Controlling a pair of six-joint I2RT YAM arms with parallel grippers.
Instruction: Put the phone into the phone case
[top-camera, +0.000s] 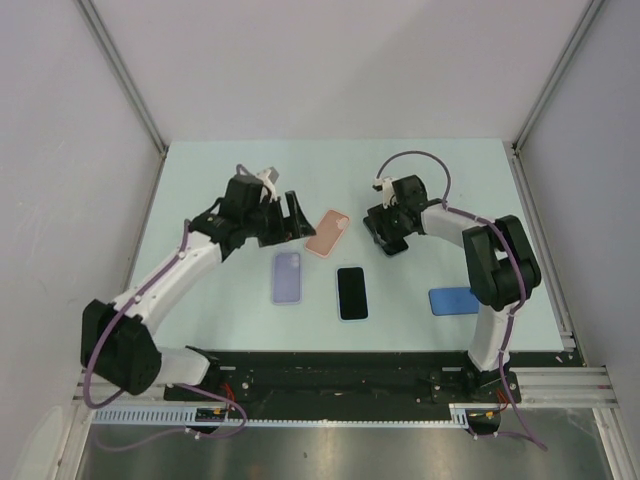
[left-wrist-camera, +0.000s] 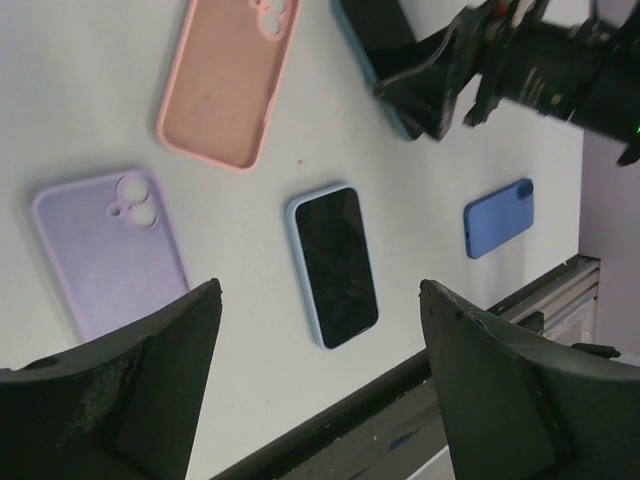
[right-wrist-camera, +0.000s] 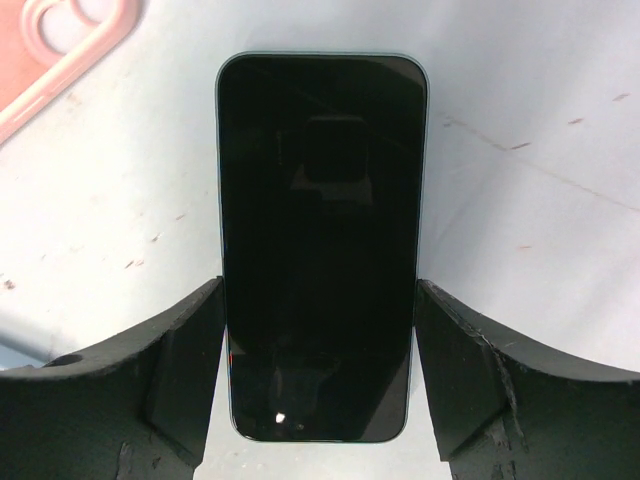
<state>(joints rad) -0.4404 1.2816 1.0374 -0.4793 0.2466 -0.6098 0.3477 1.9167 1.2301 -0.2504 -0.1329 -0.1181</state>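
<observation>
The phone (right-wrist-camera: 320, 250) shows a glossy black glass face. The pink case (left-wrist-camera: 228, 80) and lilac case (left-wrist-camera: 110, 245) look smooth, matt, rubbery. Fingers (right-wrist-camera: 520, 400) of the right tool (right-wrist-camera: 318, 310) are rough matt black plastic. The bench (right-wrist-camera: 560, 200) is matt, lightly scuffed.

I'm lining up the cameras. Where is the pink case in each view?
Top external: pink case just above centre, between the two arms.
Left wrist: case at upper left, above the purple case.
Right wrist: only the case's corner shows, at top left.
Shared landmark: the teal-edged phone lies to its right in every view.
</observation>
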